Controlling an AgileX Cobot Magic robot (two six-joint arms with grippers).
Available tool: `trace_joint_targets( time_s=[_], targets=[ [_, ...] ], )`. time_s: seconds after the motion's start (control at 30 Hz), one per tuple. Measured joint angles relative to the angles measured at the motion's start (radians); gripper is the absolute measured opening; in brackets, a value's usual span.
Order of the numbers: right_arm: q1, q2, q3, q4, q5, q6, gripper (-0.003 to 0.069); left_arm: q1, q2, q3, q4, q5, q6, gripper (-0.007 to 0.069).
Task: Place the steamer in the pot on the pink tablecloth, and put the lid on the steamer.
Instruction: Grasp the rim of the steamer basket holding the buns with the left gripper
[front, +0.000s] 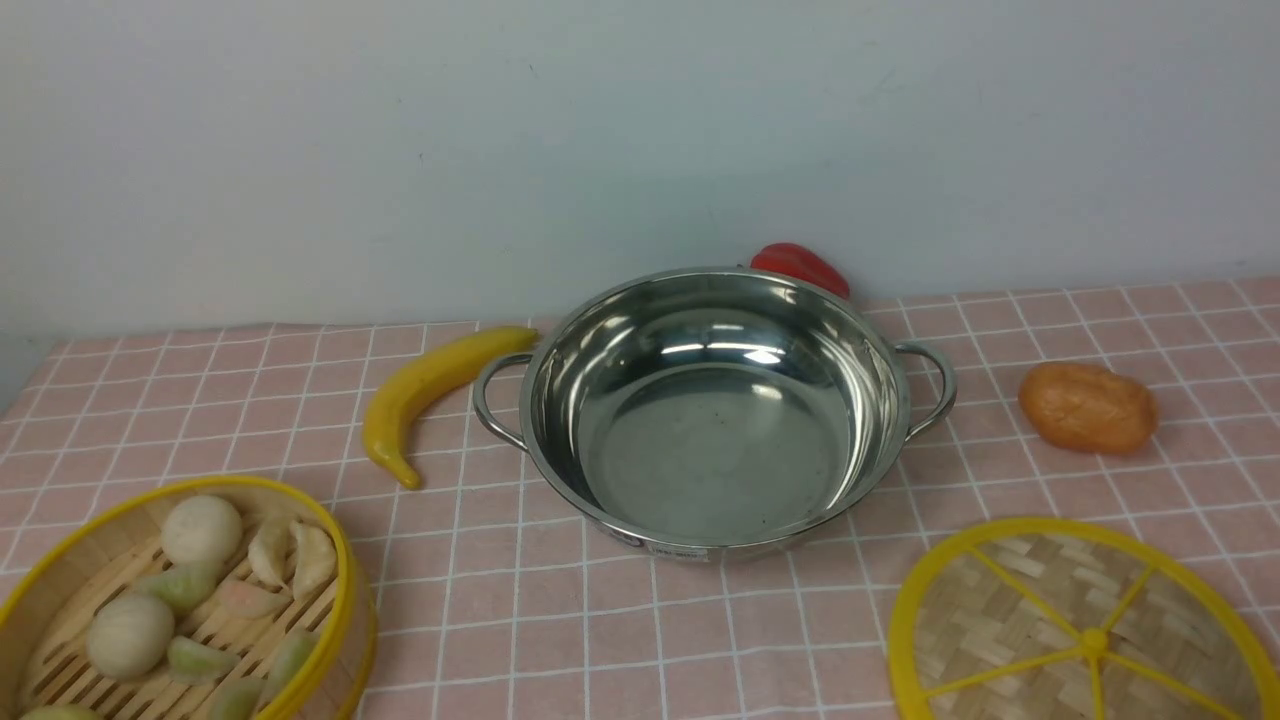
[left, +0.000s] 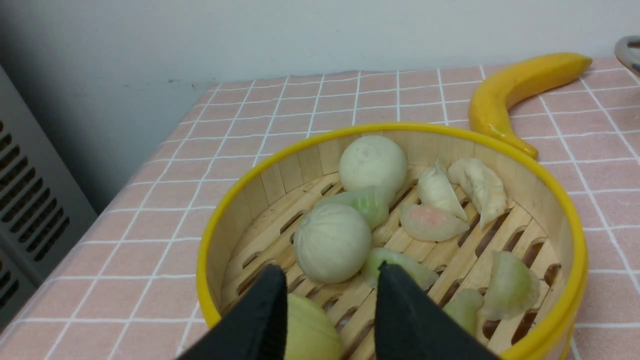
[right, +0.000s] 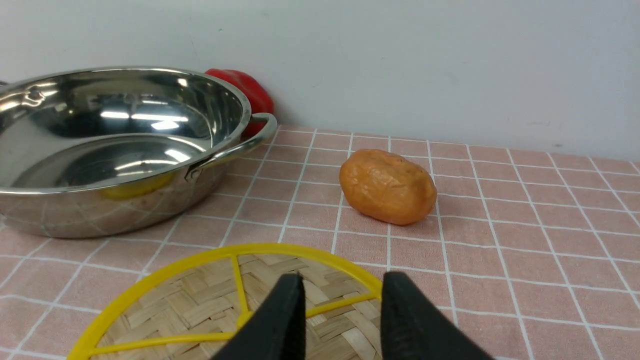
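Observation:
The steamer sits at the front left of the pink tablecloth, filled with buns and dumplings. The shiny pot stands empty in the middle, upright. The lid lies flat at the front right. Neither gripper shows in the front view. In the left wrist view my left gripper hangs open above the near side of the steamer, with nothing between its fingers. In the right wrist view my right gripper is open over the near part of the lid, with the pot beyond it.
A yellow banana lies just left of the pot. A red pepper sits behind the pot against the wall. An orange potato-like lump lies to the pot's right. A grey vented panel stands past the table's left edge.

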Motion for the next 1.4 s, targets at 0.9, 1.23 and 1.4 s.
trace_joint_targets(
  time_s=[0.9,1.23,1.4],
  targets=[
    [0.0,0.0,0.0,0.0,0.0,0.0,0.0242,0.0,-0.003,-0.061,-0.513,-0.317,-0.172,0.0243],
    [0.0,0.0,0.0,0.0,0.0,0.0,0.0242,0.0,0.311,-0.578,-0.438,0.472,0.088,0.0243],
    [0.0,0.0,0.0,0.0,0.0,0.0,0.0242,0.0,0.674,-0.793,-0.437,0.828,0.283,0.0243]
  ],
)
